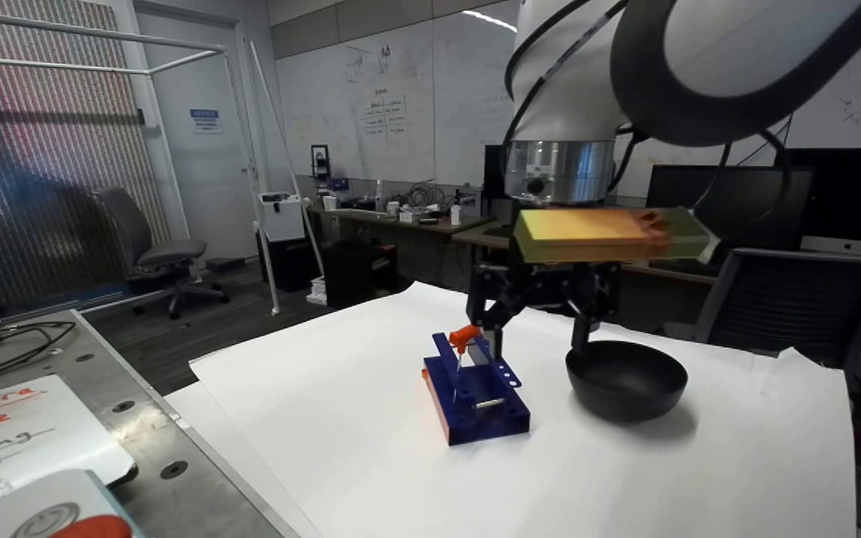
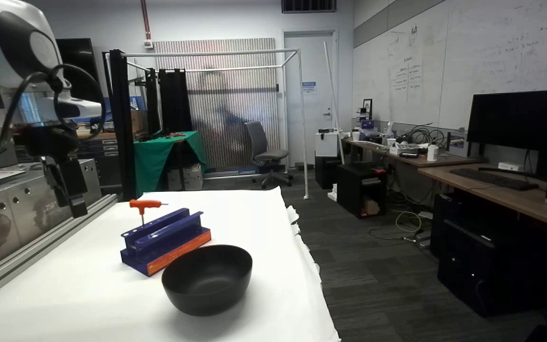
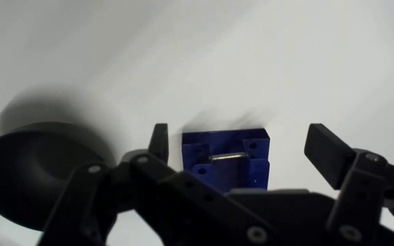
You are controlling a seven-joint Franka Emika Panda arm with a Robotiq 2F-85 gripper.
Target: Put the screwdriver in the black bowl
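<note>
Screwdriver (image 2: 143, 204) stands handle-up in the blue block (image 2: 166, 243); black bowl (image 1: 627, 382) sits nearby, nearer the far edge of the surface (image 1: 587, 486) in an exterior view. Fingers (image 3: 330, 157) hang apart.

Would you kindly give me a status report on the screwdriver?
Tool open, empty. Screwdriver standing handle-up in blue block, not yet in black bowl. Block's raised rails might crowd a low grasp.

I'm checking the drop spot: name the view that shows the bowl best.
The exterior view where nothing covers the bowl, so you see well into it. The exterior view where a finger overlaps it shows most of it; in the wrist view, the gripper hides part of it.
</note>
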